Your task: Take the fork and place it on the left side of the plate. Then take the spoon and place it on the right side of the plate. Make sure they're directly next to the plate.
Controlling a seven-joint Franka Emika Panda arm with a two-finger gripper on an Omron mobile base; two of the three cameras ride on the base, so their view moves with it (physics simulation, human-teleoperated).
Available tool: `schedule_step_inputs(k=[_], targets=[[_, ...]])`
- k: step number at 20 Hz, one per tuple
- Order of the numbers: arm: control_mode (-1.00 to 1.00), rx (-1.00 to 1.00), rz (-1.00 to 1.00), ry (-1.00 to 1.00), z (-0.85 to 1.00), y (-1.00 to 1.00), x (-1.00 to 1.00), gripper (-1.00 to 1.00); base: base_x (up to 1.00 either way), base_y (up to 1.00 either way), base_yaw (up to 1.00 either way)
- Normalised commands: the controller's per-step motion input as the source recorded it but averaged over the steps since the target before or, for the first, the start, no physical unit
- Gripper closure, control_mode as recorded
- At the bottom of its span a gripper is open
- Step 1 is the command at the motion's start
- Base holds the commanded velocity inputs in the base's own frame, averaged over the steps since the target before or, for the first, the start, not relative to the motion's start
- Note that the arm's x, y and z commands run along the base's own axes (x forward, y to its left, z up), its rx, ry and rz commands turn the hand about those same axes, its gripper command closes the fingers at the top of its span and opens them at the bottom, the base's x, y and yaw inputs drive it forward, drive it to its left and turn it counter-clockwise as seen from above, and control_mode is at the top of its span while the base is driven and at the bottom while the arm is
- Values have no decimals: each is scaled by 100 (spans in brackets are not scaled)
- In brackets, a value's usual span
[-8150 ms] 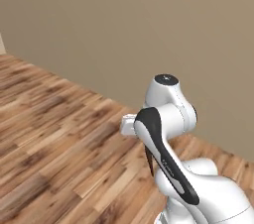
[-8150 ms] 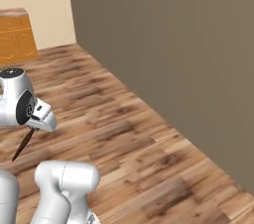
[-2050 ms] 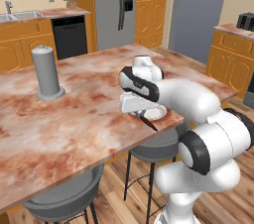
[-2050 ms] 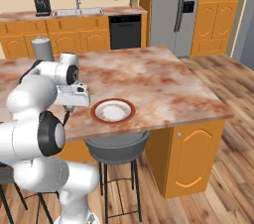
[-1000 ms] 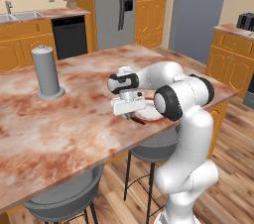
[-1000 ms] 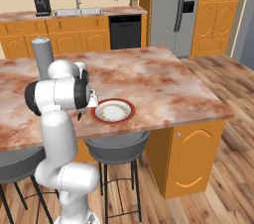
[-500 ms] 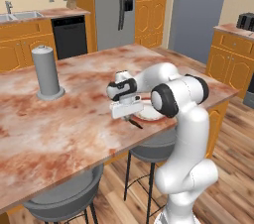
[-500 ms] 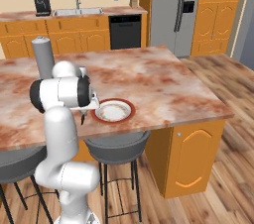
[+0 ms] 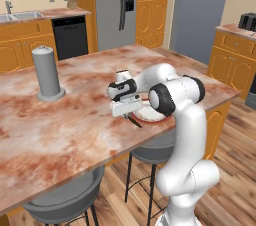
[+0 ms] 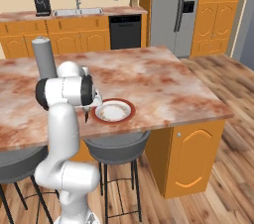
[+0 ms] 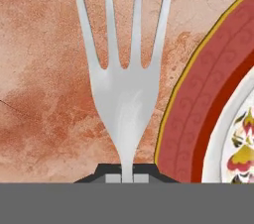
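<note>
Fork [image 11: 124,94] first: in the hand view you see its silver tines pointing away from the camera, its neck running down between the dark fingertips, so the gripper [image 11: 127,174] is clamped on the fork. It sits low over the marbled island counter [image 9: 60,125], and the plate [image 11: 208,114] lies just beside it, the red-brown rim curving up the right of that view. In the left base view the gripper [image 9: 129,112] hangs at the plate's [image 9: 150,116] near-left edge with a thin dark handle slanting down from it; whether the fork already touches the counter you cannot tell.

You are, by my reading, near the end of the first half: the fork is at the left side of the plate but not yet let go. What is left for you is the release, then the whole spoon step on the right side. A grey cylinder [image 9: 46,72] stands well apart on the counter
</note>
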Motion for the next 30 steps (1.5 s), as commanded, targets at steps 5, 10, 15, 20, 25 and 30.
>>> schedule_step_inputs(k=[5, 10, 15, 20, 25, 30], targets=[[-100, 0, 0, -7, 0, 29, 9, 100, 0, 0, 0], [-100, 0, 0, -3, -13, 31, 1, 100, 0, 0, 0], [-100, 0, 0, -2, -10, 6, 7, 100, 0, 0, 0], [-100, 0, 0, -1, -4, -7, 15, -100, 0, 0, 0], [-100, 0, 1, 0, 0, -9, 16, -100, 0, 0, 0], [-100, 0, 2, -2, 11, 0, 1, -100, 0, 0, 0]])
